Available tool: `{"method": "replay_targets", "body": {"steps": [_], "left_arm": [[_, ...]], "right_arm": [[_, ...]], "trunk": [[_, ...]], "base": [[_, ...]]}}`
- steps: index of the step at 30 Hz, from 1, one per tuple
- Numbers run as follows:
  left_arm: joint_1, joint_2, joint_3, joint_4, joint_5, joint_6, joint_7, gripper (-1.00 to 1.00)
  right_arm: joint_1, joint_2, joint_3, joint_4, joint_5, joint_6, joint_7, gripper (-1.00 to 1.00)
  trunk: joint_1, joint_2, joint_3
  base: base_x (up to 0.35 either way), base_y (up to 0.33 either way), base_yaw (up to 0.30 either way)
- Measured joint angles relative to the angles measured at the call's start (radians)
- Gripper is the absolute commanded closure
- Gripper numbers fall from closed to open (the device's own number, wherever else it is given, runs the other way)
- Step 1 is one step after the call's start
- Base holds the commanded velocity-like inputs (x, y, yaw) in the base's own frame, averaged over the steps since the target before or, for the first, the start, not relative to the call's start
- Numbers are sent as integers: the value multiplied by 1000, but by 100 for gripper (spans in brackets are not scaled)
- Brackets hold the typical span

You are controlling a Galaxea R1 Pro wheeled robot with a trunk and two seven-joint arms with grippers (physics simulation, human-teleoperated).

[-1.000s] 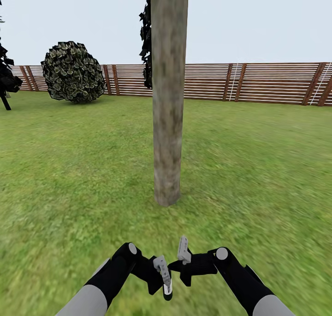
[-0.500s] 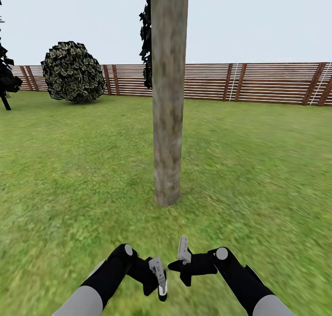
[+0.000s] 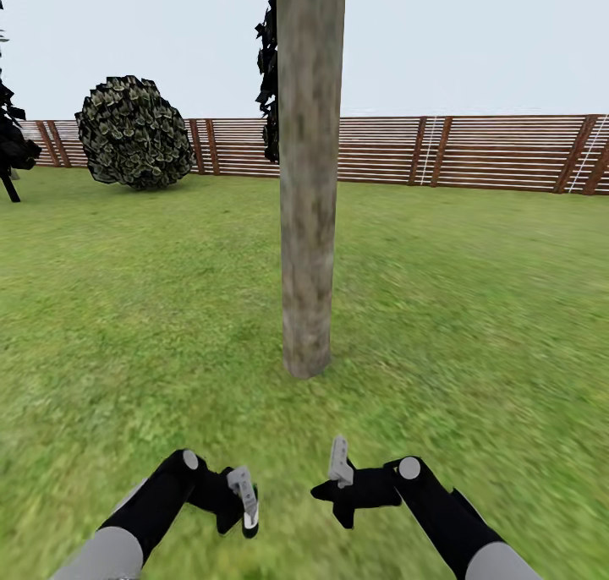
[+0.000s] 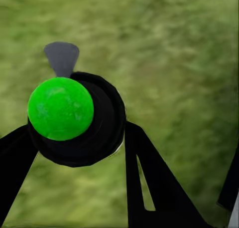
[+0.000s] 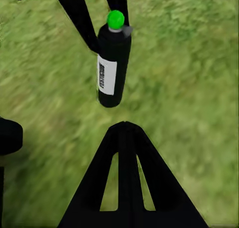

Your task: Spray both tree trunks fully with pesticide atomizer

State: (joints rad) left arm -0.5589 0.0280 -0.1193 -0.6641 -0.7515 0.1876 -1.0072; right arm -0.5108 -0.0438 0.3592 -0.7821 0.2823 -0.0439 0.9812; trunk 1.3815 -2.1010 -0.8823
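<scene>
A thick mottled grey-brown tree trunk [image 3: 309, 183] rises from the grass [image 3: 474, 309] straight ahead of me, a short way beyond both grippers. My left gripper [image 3: 245, 500] is low at the left, shut on the pesticide atomizer [image 3: 251, 525]. The atomizer [image 5: 113, 63] is a black bottle with a white label and a green cap. The left wrist view looks down on that green cap [image 4: 60, 108] and a grey nozzle [image 4: 61, 56], with black fingers [image 4: 149, 188] on either side of the bottle. My right gripper [image 3: 338, 466] is shut and empty, to the atomizer's right. No mist is visible.
A round bush [image 3: 135, 132] stands at the far left before the brown slat fence [image 3: 474, 153]. A black-leaved tree [image 3: 10, 149] is at the left edge. Dark foliage [image 3: 269, 73] hangs behind the trunk. Lawn spreads on both sides of the trunk.
My left arm has swung to the left and slightly lower, carrying the atomizer away from the right gripper. The right arm and the view have stayed put.
</scene>
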Motion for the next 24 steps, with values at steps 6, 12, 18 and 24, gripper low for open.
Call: {"method": "replay_targets", "body": {"steps": [6, 12, 18, 24], "left_arm": [[1, 7, 193, -1, -2, 3, 48, 100], [1, 7, 289, 4, 1, 10, 102, 100], [1, -18, 522, 11, 16, 26, 299, 100], [-1, -88, 529, 12, 136, 98, 580, 100]], "right_arm": [[0, -16, -8, 108, -1, -3, -17, -100], [1, -75, -195, 148, -3, -3, -137, -100], [28, -181, -904, 273, -2, -108, -240, -100], [107, -192, -1085, 277, -1, -209, -313, -100]], "trunk": [[0, 0, 0], [0, 0, 0], [0, 0, 0], [0, 0, 0]], "base": [[0, 0, 0], [0, 0, 0], [0, 0, 0], [0, 0, 0]]}}
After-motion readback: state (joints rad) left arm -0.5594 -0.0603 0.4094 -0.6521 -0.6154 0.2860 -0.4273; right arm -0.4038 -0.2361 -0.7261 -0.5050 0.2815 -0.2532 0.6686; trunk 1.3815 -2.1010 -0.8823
